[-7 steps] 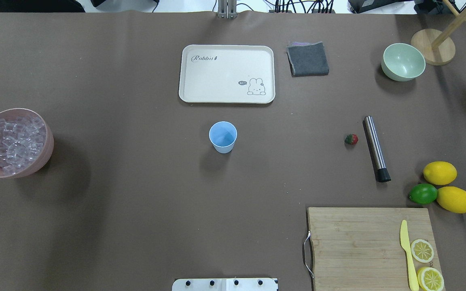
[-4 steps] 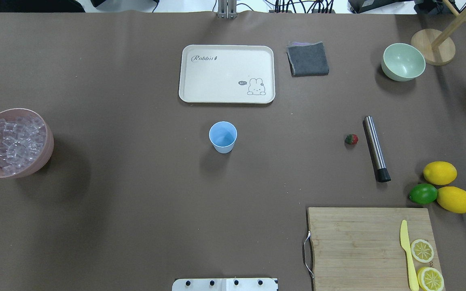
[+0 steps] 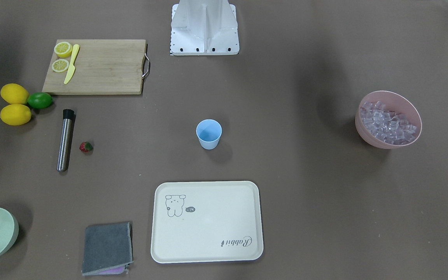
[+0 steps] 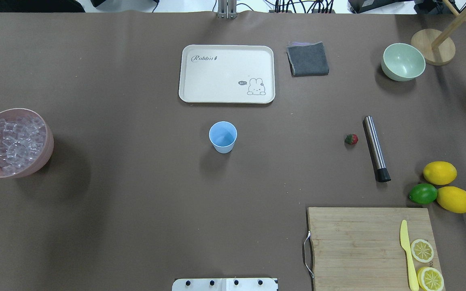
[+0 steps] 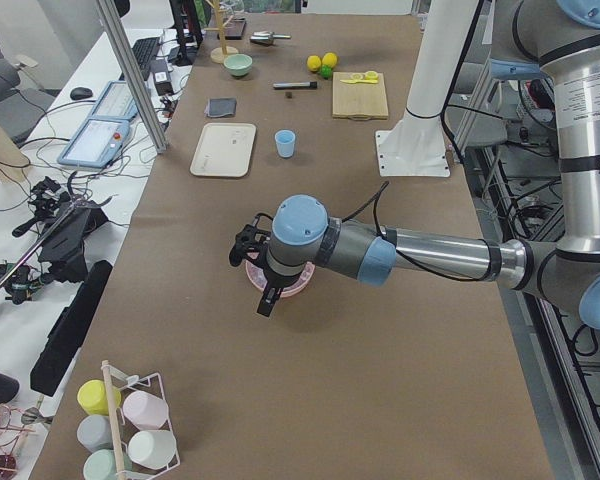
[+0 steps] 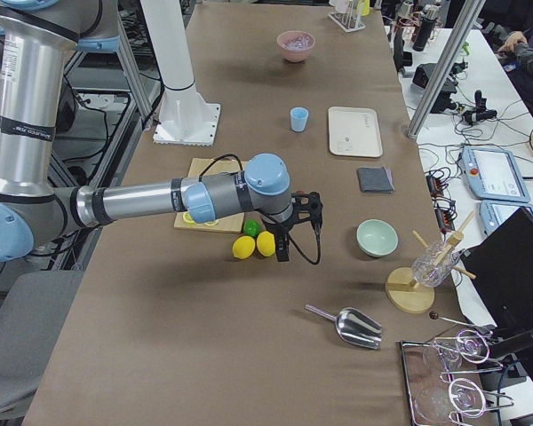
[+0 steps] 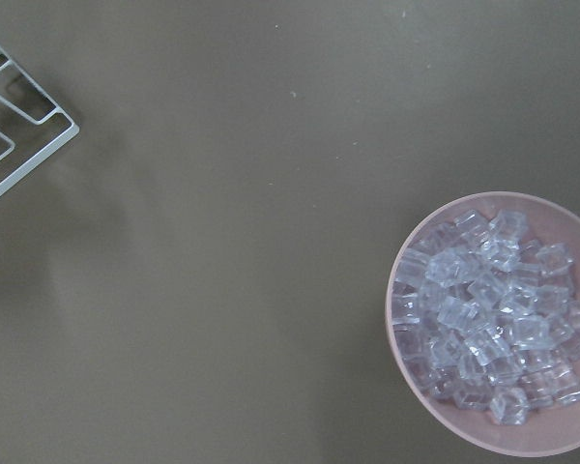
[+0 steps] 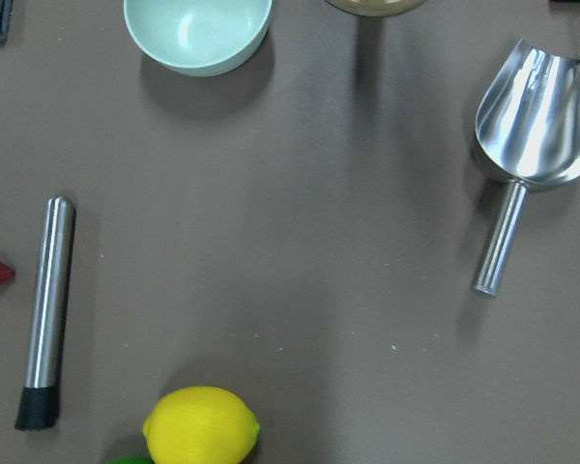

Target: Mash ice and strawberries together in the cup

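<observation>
The light-blue cup (image 4: 223, 136) stands upright and empty mid-table; it also shows in the front view (image 3: 209, 133). The ice (image 4: 13, 145) fills a pink bowl (image 4: 49, 150) at the table's left, also in the left wrist view (image 7: 488, 309). The strawberry (image 4: 351, 139) lies at the right beside a steel muddler (image 4: 375, 148). My left gripper (image 5: 246, 245) hovers to the left of the pink bowl. My right gripper (image 6: 283, 238) hovers to the right of the lemons (image 6: 253, 245). I cannot tell whether either gripper is open or shut.
A cream tray (image 4: 188, 95) and a grey cloth (image 4: 308, 59) lie behind the cup. A pale green bowl (image 4: 403, 62), two lemons and a lime (image 4: 423, 194), a cutting board (image 4: 354, 242) with a knife, and a metal scoop (image 8: 532, 135) are at the right.
</observation>
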Controlling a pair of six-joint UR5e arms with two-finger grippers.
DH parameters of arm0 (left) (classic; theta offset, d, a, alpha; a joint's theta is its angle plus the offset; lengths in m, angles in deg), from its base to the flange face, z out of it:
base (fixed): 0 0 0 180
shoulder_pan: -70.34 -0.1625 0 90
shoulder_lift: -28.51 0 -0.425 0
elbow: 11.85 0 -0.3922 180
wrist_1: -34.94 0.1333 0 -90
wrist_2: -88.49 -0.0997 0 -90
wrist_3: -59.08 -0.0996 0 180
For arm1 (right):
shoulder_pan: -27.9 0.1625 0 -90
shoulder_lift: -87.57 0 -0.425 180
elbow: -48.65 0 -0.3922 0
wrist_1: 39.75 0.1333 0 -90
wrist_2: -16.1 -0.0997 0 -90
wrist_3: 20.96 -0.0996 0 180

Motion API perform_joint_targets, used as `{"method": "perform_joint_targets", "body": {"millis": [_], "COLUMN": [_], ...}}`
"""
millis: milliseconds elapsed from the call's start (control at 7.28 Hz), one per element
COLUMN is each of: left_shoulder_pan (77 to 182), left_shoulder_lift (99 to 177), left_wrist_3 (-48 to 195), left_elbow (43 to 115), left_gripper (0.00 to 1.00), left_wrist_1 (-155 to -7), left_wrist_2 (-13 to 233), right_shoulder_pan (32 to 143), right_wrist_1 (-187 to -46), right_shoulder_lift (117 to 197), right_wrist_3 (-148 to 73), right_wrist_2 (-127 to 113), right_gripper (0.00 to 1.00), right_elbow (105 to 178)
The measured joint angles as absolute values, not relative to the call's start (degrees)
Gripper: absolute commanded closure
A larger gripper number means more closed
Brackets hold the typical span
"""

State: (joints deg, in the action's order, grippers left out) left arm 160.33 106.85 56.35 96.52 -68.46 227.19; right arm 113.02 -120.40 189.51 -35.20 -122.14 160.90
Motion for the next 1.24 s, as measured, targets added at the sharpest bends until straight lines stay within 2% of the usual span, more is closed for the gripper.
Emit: {"method": "perform_joint_targets", "body": {"millis": [275,824,1236], "left_shoulder_pan": [155.0,136.4,131.9], "left_shoulder_lift": [107.4,108.0,110.3], "left_wrist_3": [65.6,91.7,95.7], "left_elbow": [96.7,95.6,93.2], "left_gripper": [0.02,0.02,0.02], "left_wrist_1": [-72.6,-87.7,-89.9], "left_wrist_2": [226.4,219.4,216.1], "right_shoulder_pan": [107.4,101.5,101.1], "right_wrist_1": [-116.4,-112.4,-112.0], "right_shoulder_lift": [187.8,186.2,186.0], "right_wrist_3": [-45.5,-54.0,-54.2], "right_wrist_2": [-119.8,-117.2,-117.0], "right_gripper": [0.0,0.0,0.0], "right_elbow": [161.1,161.1,161.0]}}
